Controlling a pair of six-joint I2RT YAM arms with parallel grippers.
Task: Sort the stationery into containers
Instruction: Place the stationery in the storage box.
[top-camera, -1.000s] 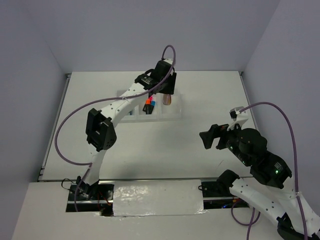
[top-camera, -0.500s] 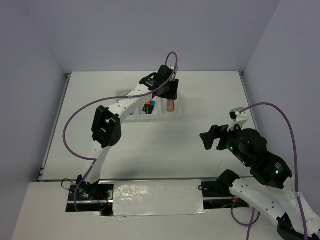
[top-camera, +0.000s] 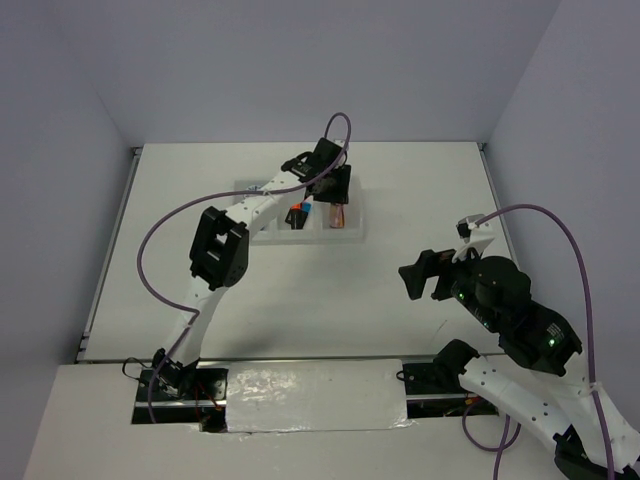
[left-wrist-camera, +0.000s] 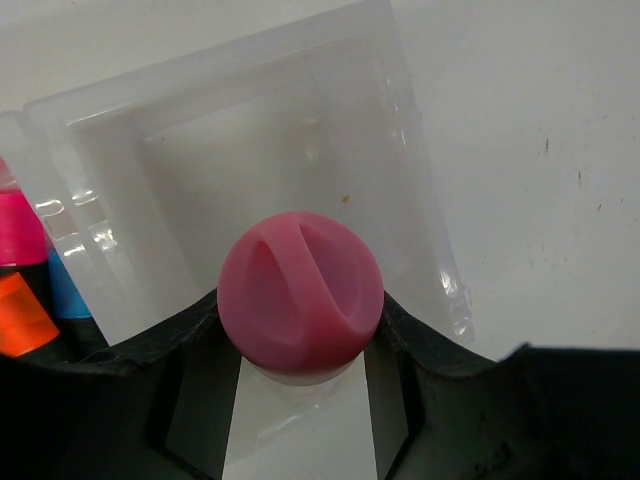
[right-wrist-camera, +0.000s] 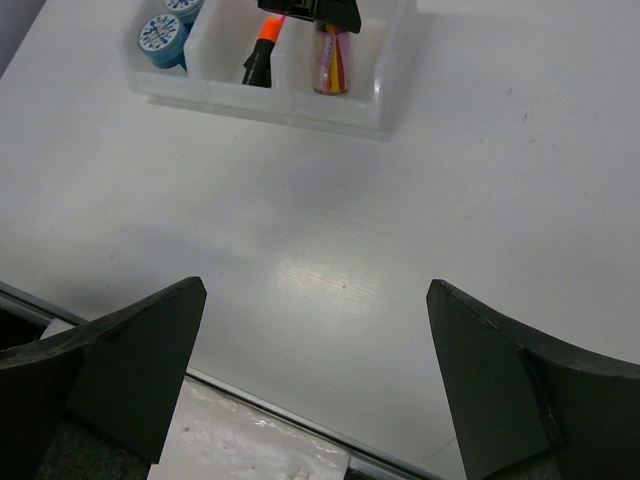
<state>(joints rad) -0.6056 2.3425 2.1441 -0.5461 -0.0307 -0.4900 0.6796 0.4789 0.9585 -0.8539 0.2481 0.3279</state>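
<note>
A glossy white plastic tray (right-wrist-camera: 385, 95) sits far on the matte bench (right-wrist-camera: 300, 230). Two round blue-patterned discs (right-wrist-camera: 160, 38) lie in its left compartment and black markers (right-wrist-camera: 260, 58) in the middle one. The left hand (left-wrist-camera: 300, 345) clenches the tan cylinder (left-wrist-camera: 300, 295) by its smooth pink domed cap, inside the right compartment. The right hand (right-wrist-camera: 320, 370) hangs released, nearer and well apart.

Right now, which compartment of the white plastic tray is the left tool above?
The end compartment holding only the tan pink-capped cylinder; black markers fill its neighbour.
</note>
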